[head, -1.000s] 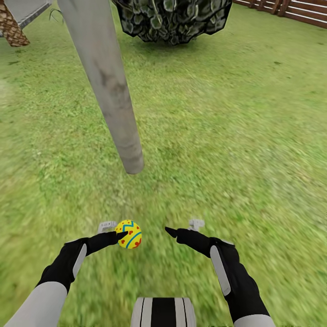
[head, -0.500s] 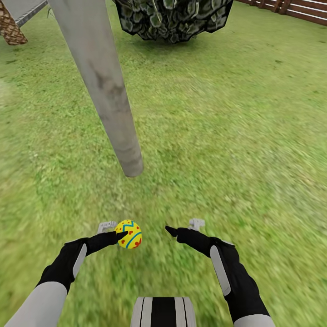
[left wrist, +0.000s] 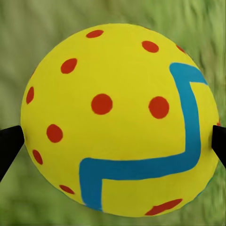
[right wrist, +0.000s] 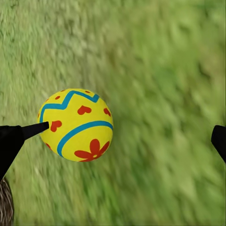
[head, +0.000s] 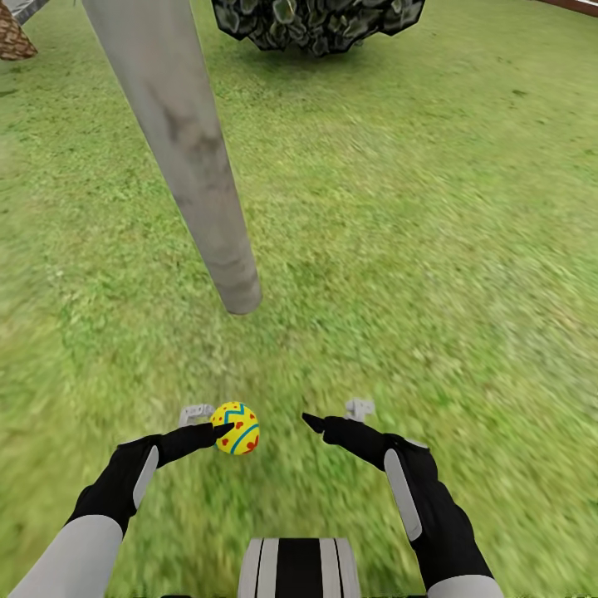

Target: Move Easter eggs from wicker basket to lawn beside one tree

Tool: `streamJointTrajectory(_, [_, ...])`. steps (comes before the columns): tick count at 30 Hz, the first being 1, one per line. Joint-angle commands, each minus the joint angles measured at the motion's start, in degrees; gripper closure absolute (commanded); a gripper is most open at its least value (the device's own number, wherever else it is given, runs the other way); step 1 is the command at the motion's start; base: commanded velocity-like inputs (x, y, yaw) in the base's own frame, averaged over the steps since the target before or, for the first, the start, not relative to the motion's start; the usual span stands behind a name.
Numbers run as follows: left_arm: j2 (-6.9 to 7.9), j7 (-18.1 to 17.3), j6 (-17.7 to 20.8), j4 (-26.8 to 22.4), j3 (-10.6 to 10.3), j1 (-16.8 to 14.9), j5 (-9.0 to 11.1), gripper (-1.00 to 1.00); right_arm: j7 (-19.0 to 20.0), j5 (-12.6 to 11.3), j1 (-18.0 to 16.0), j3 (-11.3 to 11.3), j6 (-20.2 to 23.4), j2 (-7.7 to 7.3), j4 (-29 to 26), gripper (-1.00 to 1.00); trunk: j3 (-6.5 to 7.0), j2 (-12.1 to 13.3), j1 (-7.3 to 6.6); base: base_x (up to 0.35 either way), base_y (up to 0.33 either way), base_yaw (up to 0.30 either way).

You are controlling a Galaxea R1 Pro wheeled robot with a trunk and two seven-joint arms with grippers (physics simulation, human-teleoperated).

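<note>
Egg [head: 235,428]: yellow, w/ red dots, red heart/flower marks and blue-green zigzag + curved bands. Left wrist view shows it close up [left wrist: 120,120], round-looking, big red dots, one thick blue zigzag across the lower part. Right wrist view shows its other side [right wrist: 76,125]: zigzag near one end, curved band below, red flower at the far end.

Left hand [head: 218,420] is closed on the egg; black fingertips [left wrist: 9,143] press both sides, egg off the ground just in front of the robot, above the lawn [head: 432,249].

Right hand [head: 332,415] spread wide, nothing in it, beside the egg w/ a gap between.

Tree [head: 195,158]: pale grey trunk, foot meets the grass near the egg, just ahead of it. Dark speckled foliage [head: 320,21] further back. Scaly brown palm trunk [head: 12,37] at the far left corner.
</note>
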Motion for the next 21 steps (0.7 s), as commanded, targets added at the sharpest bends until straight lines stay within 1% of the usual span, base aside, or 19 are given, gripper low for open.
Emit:
streamJointTrajectory(1, [-0.04,-0.37,0.41,-0.07,0.25,-0.03,-0.24,1.00,0.15,-0.28,-0.03,-0.18,0.46,0.06,-0.04,-1.00,-0.26,-0.03,0.01,0.000,0.000,0.000])
streamJointTrajectory(4, [-0.04,-0.40,0.39,-0.07,0.25,-0.03,-0.24,1.00,0.15,-0.28,-0.03,-0.18,0.46,0.06,-0.04,-1.00,-0.93,-0.07,0.09,0.000,0.000,0.000])
streamJointTrajectory(11, [-0.04,-0.45,0.42,-0.07,0.25,-0.03,-0.22,1.00,0.15,-0.28,-0.03,-0.17,0.46,0.06,-0.04,-1.00,-0.93,-0.07,0.09,0.008,0.000,0.000])
streamJointTrajectory(16, [-0.04,-0.43,0.58,-0.07,0.25,-0.03,-0.22,1.00,0.15,-0.28,-0.03,-0.18,0.38,0.06,-0.04,-1.00,-0.93,-0.07,0.09,0.265,0.000,0.000])
streamJointTrajectory(21, [-0.04,-0.55,0.38,-0.07,0.25,-0.03,-0.22,1.00,0.15,-0.28,-0.03,-0.17,0.37,0.06,-0.04,-1.00,-0.93,-0.07,0.09,0.052,0.000,0.000])
